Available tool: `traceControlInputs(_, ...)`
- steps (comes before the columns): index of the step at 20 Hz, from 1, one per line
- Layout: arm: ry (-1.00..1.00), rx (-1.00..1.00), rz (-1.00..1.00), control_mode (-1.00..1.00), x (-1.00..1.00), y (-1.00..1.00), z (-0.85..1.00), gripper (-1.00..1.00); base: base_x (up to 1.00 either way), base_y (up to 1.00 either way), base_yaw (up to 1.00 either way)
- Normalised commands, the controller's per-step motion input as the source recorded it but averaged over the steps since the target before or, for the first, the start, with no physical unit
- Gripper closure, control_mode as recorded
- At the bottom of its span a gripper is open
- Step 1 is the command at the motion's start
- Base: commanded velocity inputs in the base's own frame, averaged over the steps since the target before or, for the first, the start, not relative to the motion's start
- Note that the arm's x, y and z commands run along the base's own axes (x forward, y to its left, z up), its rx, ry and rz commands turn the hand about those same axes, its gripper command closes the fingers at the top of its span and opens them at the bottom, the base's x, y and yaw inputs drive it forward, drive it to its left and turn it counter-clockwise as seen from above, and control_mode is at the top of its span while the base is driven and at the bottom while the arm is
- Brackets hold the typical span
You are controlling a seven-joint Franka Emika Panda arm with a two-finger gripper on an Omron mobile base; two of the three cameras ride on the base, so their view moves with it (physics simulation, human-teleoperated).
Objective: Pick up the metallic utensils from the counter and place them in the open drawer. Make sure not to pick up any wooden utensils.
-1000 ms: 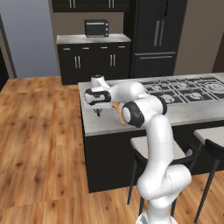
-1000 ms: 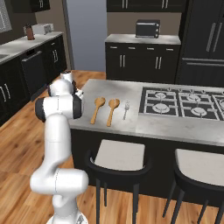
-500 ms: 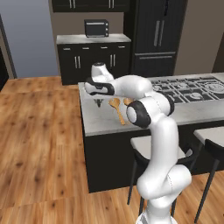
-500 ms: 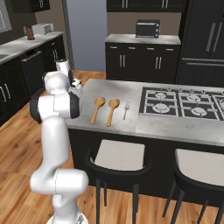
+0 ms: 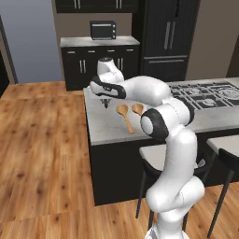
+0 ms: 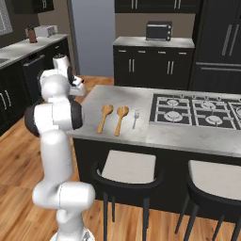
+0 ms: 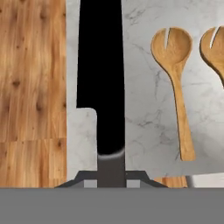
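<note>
Step in hand: the claw (image 5: 106, 101) looks to be carrying the slim all-black pointed kitchen knife (image 7: 101, 83) above the pale grey marbled stone-look surface (image 6: 169, 135), on its way to the drawer.
Claw state: it is shut tight on the handle end of the black knife, one finger on each side, as the hand view shows.
Knife and claw: the blade sticks straight out ahead of the claw in the hand view. It hangs over the surface, just inside its edge, with the wood floor (image 7: 30, 78) showing on one side.
How to do it well: keep the squeeze firm and the knife level, so it does not slip or twist (it is long and thin). Move slowly, and keep the tip high enough to clear the edge of the surface.
Drawer: I cannot see it in these pictures, so I cannot say which way to go.
Fork: the small thin silver-grey fork (image 6: 135, 118) lies flat on the surface, just beside the second spoon and near the black gas cooktop (image 6: 197, 109). It is well apart from the claw and waits for its turn.
Spoons: the two light-brown wooden spoons (image 6: 113, 117) lie side by side between the claw and the fork. Leave them be.
</note>
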Motion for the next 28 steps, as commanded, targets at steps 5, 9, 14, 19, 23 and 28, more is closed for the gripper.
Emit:
traceControlInputs(5, -0.01, -0.01, 0.03, -1.0, -0.95, -0.29, 0.06, 1.0, 0.0, 0.0, 0.0)
traceControlInputs(9, -0.02, 0.01, 0.06, -1.0, -0.99, -0.77, 0.0, 1.0, 0.0, 0.0, 0.0)
traceControlInputs(14, 0.0, 0.03, 0.13, -1.0, -0.9, -0.61, 0.24, 1.0, 0.0, 0.0, 0.0)
traceControlInputs(19, 0.0, 0.02, 0.15, -1.0, -0.72, -0.63, 0.26, 1.0, 0.0, 0.0, 0.0)
traceControlInputs(23, 0.0, 0.04, 0.16, -1.0, -0.59, -0.53, 0.36, 1.0, 0.0, 0.0, 0.0)
traceControlInputs(28, -0.01, 0.0, 0.18, -1.0, -0.53, -0.4, 0.14, 1.0, 0.0, 0.0, 0.0)
